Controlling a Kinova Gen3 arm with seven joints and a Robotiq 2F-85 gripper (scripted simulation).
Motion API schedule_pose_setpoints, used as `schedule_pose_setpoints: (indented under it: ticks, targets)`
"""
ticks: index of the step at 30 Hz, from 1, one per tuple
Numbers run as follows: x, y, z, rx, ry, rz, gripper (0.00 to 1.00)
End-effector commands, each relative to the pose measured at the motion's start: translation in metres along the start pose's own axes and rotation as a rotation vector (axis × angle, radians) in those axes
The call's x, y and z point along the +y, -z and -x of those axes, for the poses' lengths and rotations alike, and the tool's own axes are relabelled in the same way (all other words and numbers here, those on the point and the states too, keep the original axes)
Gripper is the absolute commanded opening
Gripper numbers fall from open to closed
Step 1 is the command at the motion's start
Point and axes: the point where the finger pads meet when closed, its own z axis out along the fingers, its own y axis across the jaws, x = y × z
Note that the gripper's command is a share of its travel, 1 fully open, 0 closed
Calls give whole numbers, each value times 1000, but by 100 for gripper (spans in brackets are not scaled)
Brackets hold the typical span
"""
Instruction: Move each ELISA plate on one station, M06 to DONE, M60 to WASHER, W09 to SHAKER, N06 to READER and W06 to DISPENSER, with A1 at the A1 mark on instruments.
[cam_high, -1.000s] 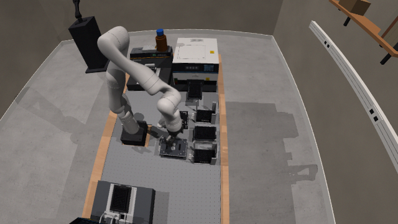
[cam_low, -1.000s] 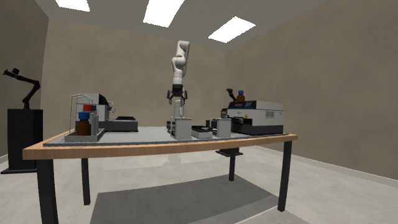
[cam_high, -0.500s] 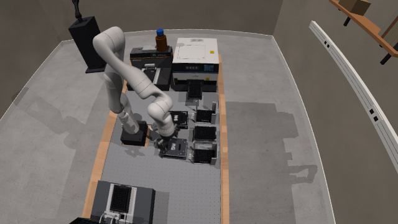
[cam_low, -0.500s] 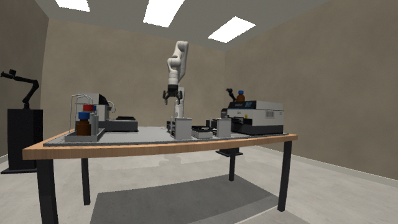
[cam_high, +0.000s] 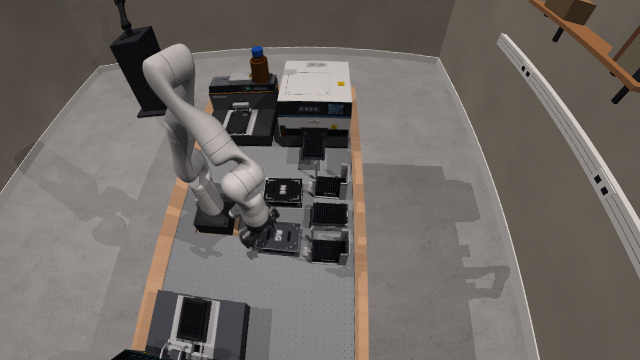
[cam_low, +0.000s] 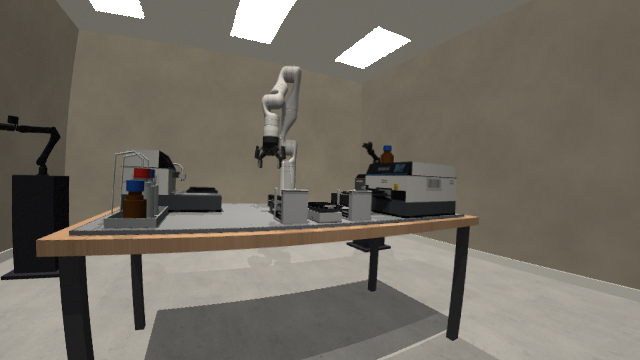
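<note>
Tan walls enclose a wood-edged surface (cam_low: 250, 241) carrying the plate line. Gripper (cam_high: 251, 238), fingers spread apart and holding nothing, hangs high over the deck at the RG nest (cam_high: 283, 237); nest N6 (cam_high: 283, 192) lies just beyond. Farther beyond, a plate (cam_high: 313, 144) rests on the white instrument's (cam_high: 314, 80) drawer.

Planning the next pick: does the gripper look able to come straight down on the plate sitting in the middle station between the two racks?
Probably yes. The gripper is open, empty and high above the deck, and the plate lies uncovered between the two racks, nothing over it.
</note>
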Motion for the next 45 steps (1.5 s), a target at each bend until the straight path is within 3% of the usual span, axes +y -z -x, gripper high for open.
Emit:
schedule_pose_setpoints:
  ticks: [1, 37, 40, 45]
  targets:
    - [-12, 0, -3, -1, -110, 2, 100]
    - [-111, 0, -30, -1, -230, 1, 100]
    - [-111, 0, -30, -1, -230, 1, 100]
    - [-128, 0, -34, -1, -350, 1, 100]
